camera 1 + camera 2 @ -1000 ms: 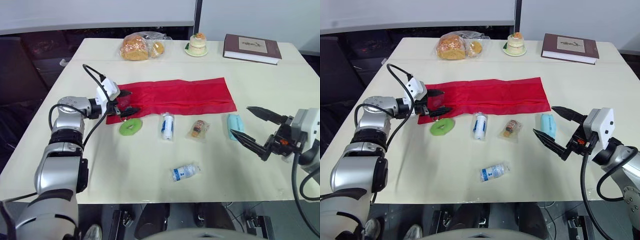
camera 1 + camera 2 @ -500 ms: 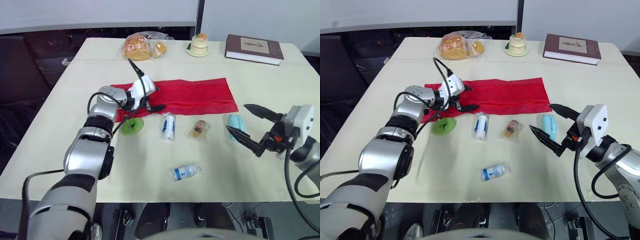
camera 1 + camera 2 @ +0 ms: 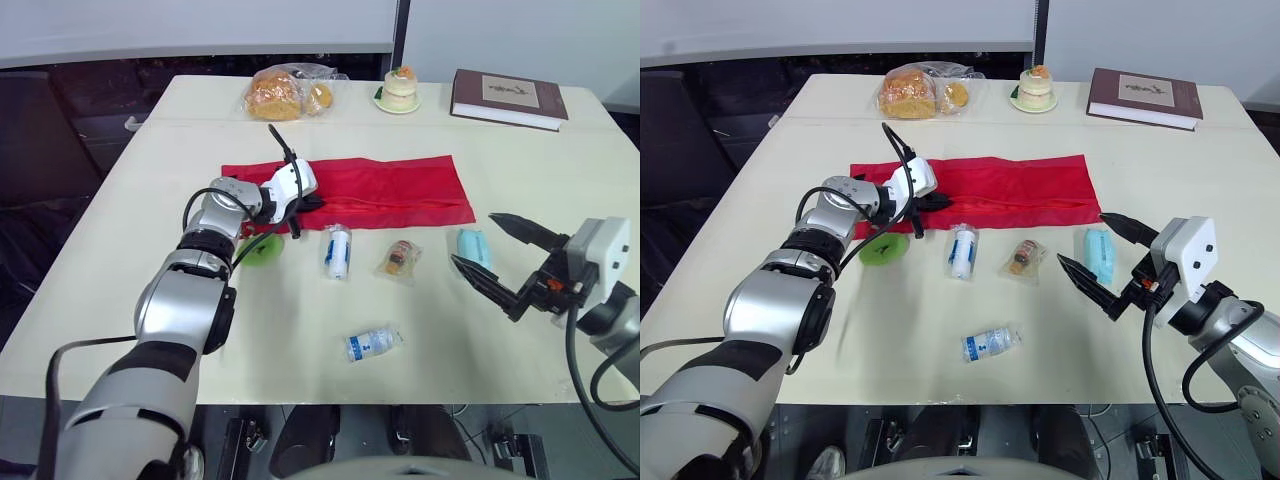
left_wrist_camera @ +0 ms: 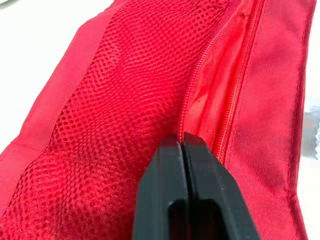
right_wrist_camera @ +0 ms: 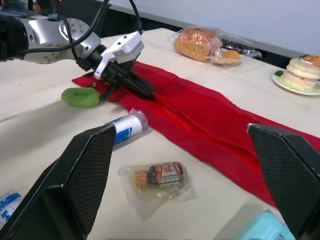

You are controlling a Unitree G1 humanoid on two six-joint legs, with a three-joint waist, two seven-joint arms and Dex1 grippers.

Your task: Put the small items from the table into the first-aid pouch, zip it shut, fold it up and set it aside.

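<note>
Reaching left arm: it is stretched forward and bent at the elbow, and the left gripper [image 3: 305, 203] is laid on the near left part of the red first-aid pouch [image 3: 390, 188].
Left claw: the fingers [image 4: 182, 150] are pressed tight together, and their tips are set against the pouch's zip line, beside the mesh.
Right arm: it is held well above the table's [image 3: 130, 300] right side, with the right gripper [image 3: 474, 240] pointed toward the pouch.
Right claw: it is spread wide and nothing is held.
Pouch: it is laid flat and unfolded across the middle of the table.
Small items: a row is seen along the pouch's near edge, made up of a green ring [image 3: 262, 248], a wrapped white roll [image 3: 336, 250], a small bottle in a clear bag [image 3: 398, 258] and a teal pack [image 3: 470, 247]. A white and blue packet [image 3: 372, 344] is seen alone, nearer the front edge.
Far edge: a bag of bread [image 3: 285, 93], a cake on a plate [image 3: 397, 88] and a book [image 3: 508, 97] are lined up there.
Open room: bare tabletop is seen around the lone packet and between the two arms.
</note>
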